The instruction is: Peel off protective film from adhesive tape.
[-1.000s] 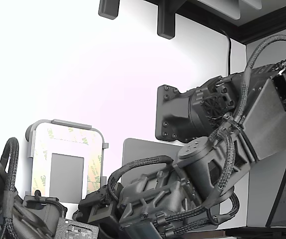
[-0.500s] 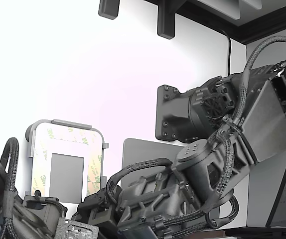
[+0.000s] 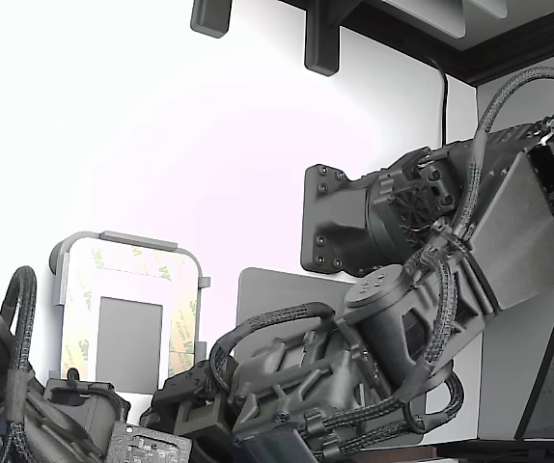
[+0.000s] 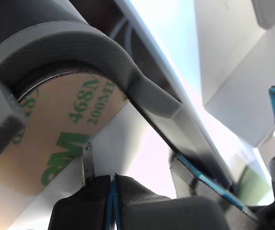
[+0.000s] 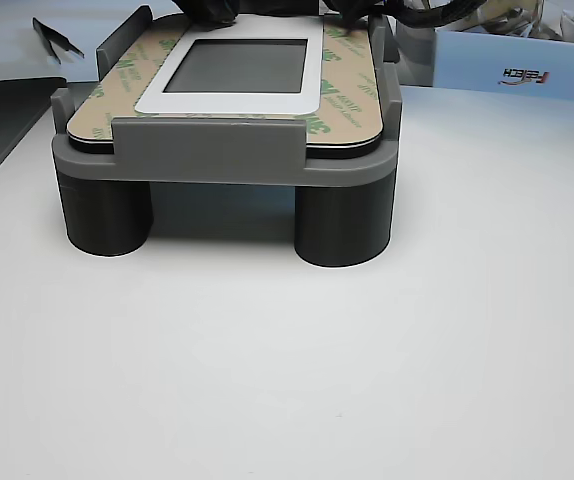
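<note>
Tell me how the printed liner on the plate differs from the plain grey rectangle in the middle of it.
The protective film is cream-yellow with green 3M logos; the grey rectangle is plain and unprinted. The film runs as narrow strips forming a frame along the plate's edges; the rectangle is one solid patch inside that frame, set off by a white border. Both lie flat on the same plate in the grey holder.

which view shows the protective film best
The other view: the protective film lies as a whole 3M-printed frame on the grey holder. The exterior view shows it small and arm-blocked below; the wrist view shows only one close corner.
</note>
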Available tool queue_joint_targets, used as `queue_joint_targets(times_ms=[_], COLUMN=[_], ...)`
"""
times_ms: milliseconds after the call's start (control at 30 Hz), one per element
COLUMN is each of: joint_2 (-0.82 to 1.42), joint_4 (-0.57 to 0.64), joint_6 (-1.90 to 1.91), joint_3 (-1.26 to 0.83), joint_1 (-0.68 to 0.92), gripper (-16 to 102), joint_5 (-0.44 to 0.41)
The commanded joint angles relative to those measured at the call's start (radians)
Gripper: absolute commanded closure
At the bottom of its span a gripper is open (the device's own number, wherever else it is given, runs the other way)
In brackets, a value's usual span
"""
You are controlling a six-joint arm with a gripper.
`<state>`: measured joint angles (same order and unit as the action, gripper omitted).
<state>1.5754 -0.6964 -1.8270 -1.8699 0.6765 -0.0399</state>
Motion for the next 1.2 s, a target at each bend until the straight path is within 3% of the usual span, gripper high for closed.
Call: queue_joint_targets(times_ms=[0,1167], joint_2=[0.032,0.031], joint_4=[-0.002,-0.041], joint_6=[0.008,0.049], joint_3=[0.015,0.048], joint_1=[-0.012,-0.012], gripper=[96,96], joint_5=[-0.002,0.006])
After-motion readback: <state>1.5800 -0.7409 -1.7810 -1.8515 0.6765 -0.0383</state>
